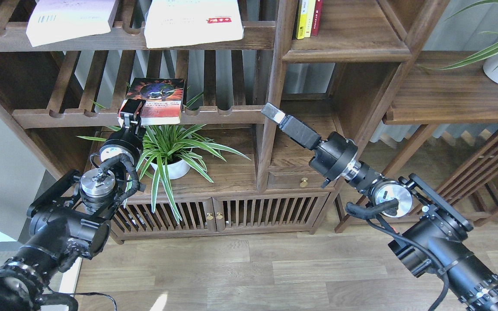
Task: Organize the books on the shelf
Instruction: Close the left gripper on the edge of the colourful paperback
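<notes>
3 books lie on slatted racks: pale pink one [69, 19], white one [193, 21], red-orange one [156, 99]; a few others stand on the solid shelf. Left gripper [130, 113] grasps the red-orange book's corner; right gripper [272, 113] holds nothing.

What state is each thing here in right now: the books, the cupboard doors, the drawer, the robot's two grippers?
Dark red-orange book: flat on the middle slatted rack, left gripper at its front corner.
Pale pink-white book: flat on the top rack, overhanging.
Large white book: flat on the top rack, overhanging.
Yellow and red books: upright.
Cupboard doors: closed.
Drawer: closed.
Right gripper: empty, whether open unclear.
</notes>
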`<state>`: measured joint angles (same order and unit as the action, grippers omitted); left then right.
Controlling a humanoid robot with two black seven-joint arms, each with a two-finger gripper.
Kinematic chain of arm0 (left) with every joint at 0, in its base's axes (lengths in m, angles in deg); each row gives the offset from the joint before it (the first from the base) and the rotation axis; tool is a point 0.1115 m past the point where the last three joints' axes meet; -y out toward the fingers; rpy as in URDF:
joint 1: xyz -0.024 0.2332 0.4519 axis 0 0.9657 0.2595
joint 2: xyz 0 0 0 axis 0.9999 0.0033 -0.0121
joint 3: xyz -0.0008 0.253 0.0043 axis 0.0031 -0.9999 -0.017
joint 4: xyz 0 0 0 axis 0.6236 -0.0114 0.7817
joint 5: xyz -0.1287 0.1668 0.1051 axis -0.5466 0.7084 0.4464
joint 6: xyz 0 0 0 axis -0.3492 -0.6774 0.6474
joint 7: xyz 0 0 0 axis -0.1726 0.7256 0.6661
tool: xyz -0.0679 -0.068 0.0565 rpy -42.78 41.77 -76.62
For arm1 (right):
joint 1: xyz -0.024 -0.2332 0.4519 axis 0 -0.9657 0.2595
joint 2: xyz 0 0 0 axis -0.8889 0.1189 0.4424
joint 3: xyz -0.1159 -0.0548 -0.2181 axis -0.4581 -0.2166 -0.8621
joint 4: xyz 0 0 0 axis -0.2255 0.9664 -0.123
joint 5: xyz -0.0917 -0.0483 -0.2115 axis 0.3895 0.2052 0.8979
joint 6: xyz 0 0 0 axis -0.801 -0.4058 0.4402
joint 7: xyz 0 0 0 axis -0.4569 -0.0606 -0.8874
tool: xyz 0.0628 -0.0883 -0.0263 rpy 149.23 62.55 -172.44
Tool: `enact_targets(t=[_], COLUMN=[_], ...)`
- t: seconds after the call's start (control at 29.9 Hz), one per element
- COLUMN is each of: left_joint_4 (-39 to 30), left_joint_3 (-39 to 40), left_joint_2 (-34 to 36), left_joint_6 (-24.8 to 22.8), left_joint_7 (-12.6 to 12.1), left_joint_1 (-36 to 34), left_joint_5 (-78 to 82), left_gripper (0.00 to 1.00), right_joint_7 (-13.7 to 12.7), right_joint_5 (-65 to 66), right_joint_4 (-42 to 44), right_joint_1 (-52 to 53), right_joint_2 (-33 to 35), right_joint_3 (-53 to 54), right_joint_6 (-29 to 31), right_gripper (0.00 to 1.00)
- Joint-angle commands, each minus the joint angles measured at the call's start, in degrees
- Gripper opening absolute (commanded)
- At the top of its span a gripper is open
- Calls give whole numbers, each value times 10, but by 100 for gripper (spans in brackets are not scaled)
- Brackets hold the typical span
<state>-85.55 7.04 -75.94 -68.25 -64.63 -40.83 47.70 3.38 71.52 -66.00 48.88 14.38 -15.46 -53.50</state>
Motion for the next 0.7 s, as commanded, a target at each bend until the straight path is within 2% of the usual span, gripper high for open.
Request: enact_targets(t=[0.0, 0.2, 0.37, 0.54, 0.67], left_joint_4=[0, -1, -5, -8, -10], left_joint_3=[2, 2, 1, -1, -4], left_joint_2=[0, 0, 0, 0, 0], left_joint_6=[-22, -79, -114, -143, -228], left_joint_7=[2, 5, 11, 18, 18], left_joint_1=[5, 22, 32, 48, 59], left_joint_5=[-1, -1, -1, -1, 1], left_gripper=[65, 29, 6, 2, 0], right_joint_7=[0, 0, 0, 0, 0], right_joint_5=[0, 0, 0, 0, 0], right_joint_4=[0, 1, 3, 5, 7], right_joint_1=[-1, -1, 0, 0, -1], right_joint_2=[0, 1, 0, -2, -5], right_joint_3=[0, 2, 1, 1, -1], right_joint_6=[0, 1, 1, 1, 1], right_gripper=[99, 99, 99, 99, 99])
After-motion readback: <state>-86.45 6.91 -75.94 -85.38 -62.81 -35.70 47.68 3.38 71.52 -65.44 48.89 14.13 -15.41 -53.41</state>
